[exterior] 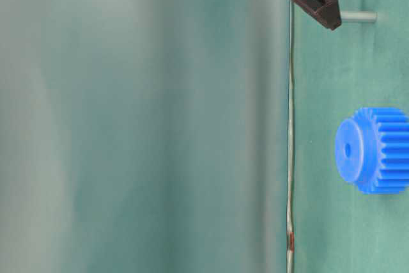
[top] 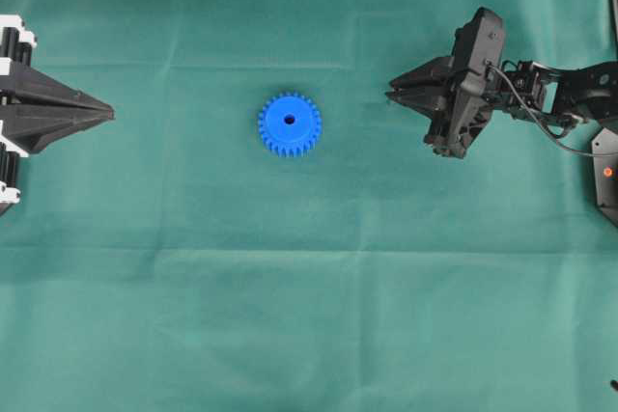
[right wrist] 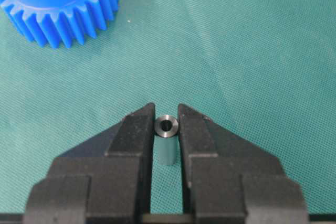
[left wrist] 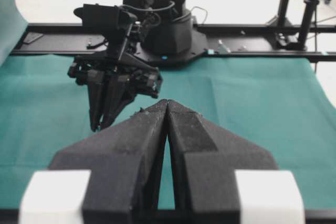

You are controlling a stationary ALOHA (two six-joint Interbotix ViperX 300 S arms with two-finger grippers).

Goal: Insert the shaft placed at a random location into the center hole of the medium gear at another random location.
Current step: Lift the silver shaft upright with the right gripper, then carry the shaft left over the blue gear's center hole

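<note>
The medium gear [top: 290,124] is bright blue and lies flat mid-table, its center hole [top: 290,120] facing up; both gripper tips are well clear of it. The shaft [right wrist: 167,126], a short silver-grey cylinder with a bored end, stands upright between the fingertips of my right gripper [right wrist: 166,110], which is shut on it. In the table-level view the shaft [exterior: 358,16] sticks out below the right gripper [exterior: 331,22], apart from the gear [exterior: 377,150] and its hole [exterior: 347,150]. The overhead view hides the shaft under the right gripper [top: 389,96]. My left gripper [top: 111,115] is shut and holds nothing.
Green cloth [top: 309,315] covers the whole table. The gear [right wrist: 58,3] sits ahead and to the left of the right jaws. The right arm's base and a black rail [left wrist: 236,53] run along the far table edge in the left wrist view.
</note>
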